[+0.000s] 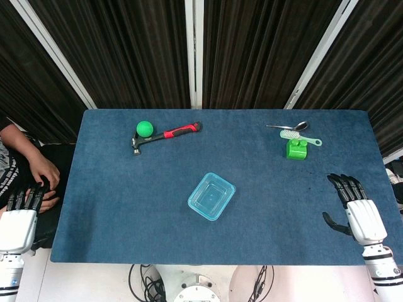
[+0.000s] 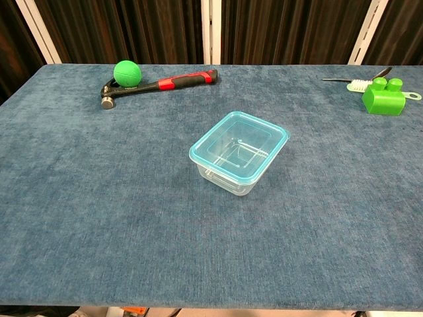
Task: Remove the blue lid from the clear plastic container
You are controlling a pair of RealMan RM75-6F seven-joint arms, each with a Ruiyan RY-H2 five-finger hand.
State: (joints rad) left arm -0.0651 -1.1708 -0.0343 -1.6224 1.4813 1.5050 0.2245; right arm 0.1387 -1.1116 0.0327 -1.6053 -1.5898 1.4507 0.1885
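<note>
Container mid-surface, blue lid on. Hammer and ball far-left; block, brush, spoon far-right, well apart. Left robot hand off-edge, empty; right robot hand spread, empty.

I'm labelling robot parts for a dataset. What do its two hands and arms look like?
Both match: the left hand and right hand have black segmented fingers on a glossy white shell covering the back of the hand. Each joins a white cylindrical wrist with a dark ring at the joint. No sleeves or markings are visible, and the chest view shows neither hand.
</note>
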